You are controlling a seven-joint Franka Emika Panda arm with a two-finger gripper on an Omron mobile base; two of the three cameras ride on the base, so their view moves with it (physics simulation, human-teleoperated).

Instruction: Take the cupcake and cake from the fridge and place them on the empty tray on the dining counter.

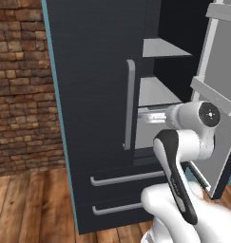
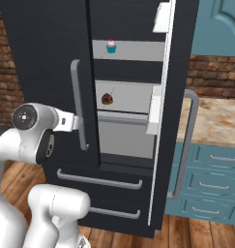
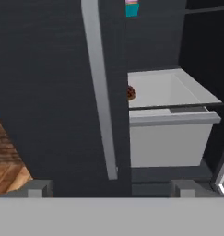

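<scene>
The dark fridge (image 2: 41, 53) has its left door shut and its right door swung open. The teal-and-pink cupcake (image 2: 111, 46) stands on an upper shelf, and its lower part shows in the hand view (image 3: 132, 8). One shelf down sits the dark brown cake (image 2: 107, 99); in the hand view the left door's edge half hides the cake (image 3: 131, 92). My gripper (image 3: 111, 189) is open and empty. It hovers in front of the shut left door, beside its grey bar handle (image 3: 100, 87), and short of the shelves. The tray and the dining counter are out of view.
The open right door (image 1: 216, 90) with its inner bins stands close to my arm's right. A light grey drawer (image 3: 171, 138) sits below the cake's shelf. A beige counter (image 2: 213, 121) over teal drawers lies right of the fridge, and a brick wall (image 1: 19, 85) left of it.
</scene>
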